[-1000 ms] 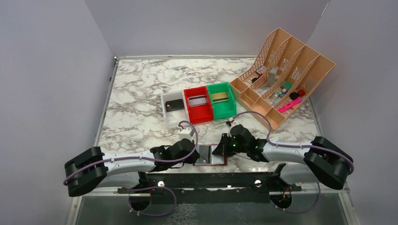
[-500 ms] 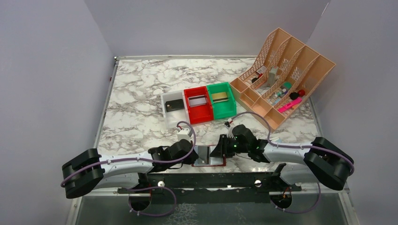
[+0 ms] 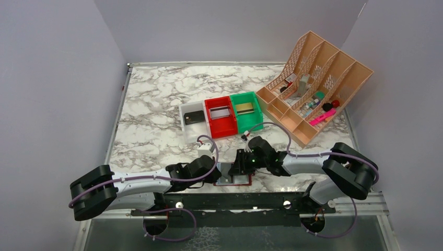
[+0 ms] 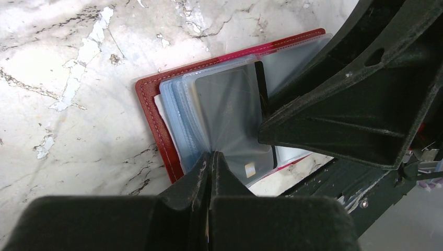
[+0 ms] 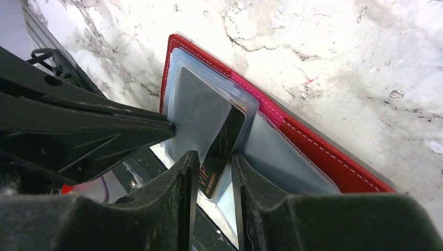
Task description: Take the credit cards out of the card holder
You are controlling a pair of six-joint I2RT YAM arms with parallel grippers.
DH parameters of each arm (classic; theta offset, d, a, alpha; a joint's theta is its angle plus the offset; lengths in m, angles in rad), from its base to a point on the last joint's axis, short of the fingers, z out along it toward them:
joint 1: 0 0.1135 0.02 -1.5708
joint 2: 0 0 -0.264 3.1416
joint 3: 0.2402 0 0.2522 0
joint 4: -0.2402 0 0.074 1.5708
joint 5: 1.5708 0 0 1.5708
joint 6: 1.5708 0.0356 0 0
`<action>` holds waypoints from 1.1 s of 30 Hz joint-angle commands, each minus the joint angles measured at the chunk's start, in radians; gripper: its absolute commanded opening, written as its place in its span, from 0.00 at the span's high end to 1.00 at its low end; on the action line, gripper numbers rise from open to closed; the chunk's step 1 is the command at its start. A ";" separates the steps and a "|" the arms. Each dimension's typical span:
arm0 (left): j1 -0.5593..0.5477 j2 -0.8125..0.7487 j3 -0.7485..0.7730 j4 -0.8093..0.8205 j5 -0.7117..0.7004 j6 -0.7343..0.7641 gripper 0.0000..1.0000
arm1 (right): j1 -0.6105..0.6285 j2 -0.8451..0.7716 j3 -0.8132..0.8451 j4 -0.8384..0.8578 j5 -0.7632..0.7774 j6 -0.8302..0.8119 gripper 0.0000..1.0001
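The card holder (image 3: 241, 180) lies open at the near table edge, dark red (image 4: 150, 112) with clear blue sleeves (image 5: 313, 148). My left gripper (image 4: 211, 158) is shut on one clear sleeve, pinching it up (image 3: 219, 171). A black credit card (image 5: 225, 149) marked VIP sticks partly out of a sleeve. My right gripper (image 5: 211, 168) is open, its fingers either side of that card's end. The chip of the same card (image 4: 250, 168) shows through a sleeve.
Behind the holder stand a white bin (image 3: 185, 125) with a black card (image 3: 194, 116), a red bin (image 3: 222, 127) with a grey card (image 3: 220, 111), and a green bin (image 3: 251, 122) with a gold card (image 3: 244, 107). A peach desk organiser (image 3: 334, 73) fills the back right.
My right gripper has opened from nearly shut and slid left over the holder, around the black card. My left gripper has drifted slightly left, still pinching the sleeve.
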 commanded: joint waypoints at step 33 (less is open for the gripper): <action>-0.005 -0.064 -0.004 -0.163 -0.027 -0.002 1.00 | 0.002 -0.086 0.008 -0.090 0.134 -0.037 0.99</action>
